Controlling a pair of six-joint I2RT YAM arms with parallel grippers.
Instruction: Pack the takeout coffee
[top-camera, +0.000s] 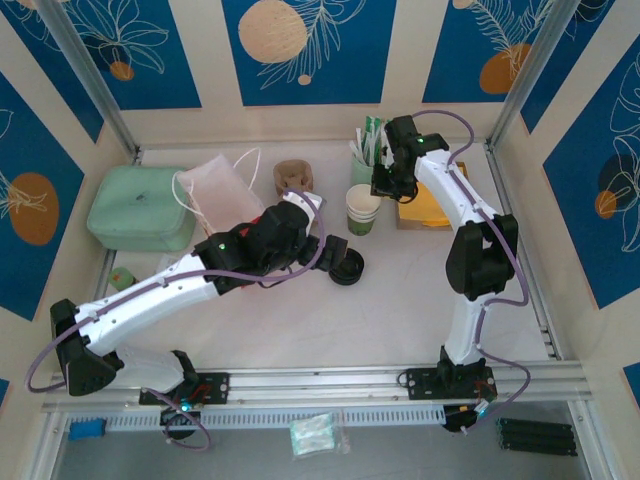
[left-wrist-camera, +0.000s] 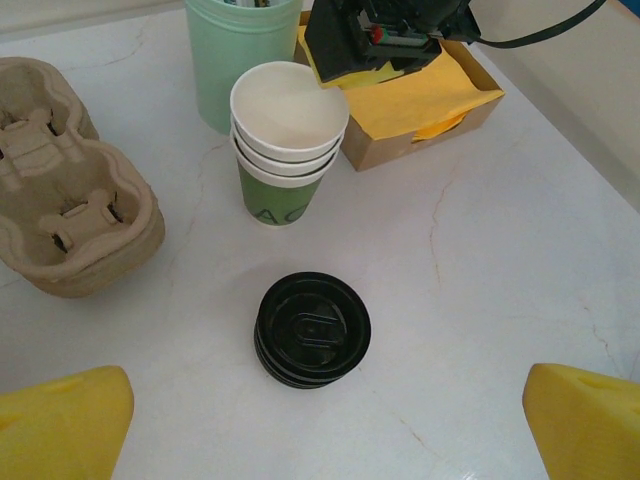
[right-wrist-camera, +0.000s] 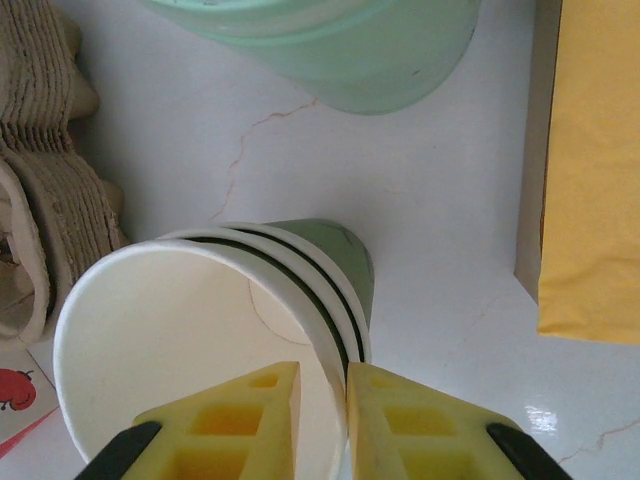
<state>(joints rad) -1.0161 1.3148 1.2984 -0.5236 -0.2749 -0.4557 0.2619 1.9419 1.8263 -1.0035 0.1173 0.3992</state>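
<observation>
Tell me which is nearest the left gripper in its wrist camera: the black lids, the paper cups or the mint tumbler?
1. The black lids, stacked just ahead of the left gripper.
2. The paper cups, stacked beyond the lids, slightly left.
3. The mint-green tumbler, behind the cups, farthest.

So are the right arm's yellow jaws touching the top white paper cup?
Touching. Right wrist view: the right gripper is part open around the rim of the top white paper cup, one jaw inside, one outside.

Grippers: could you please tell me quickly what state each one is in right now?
Left gripper: open, empty, by the black lids.
Right gripper: part open around the rim of the top paper cup.
</observation>
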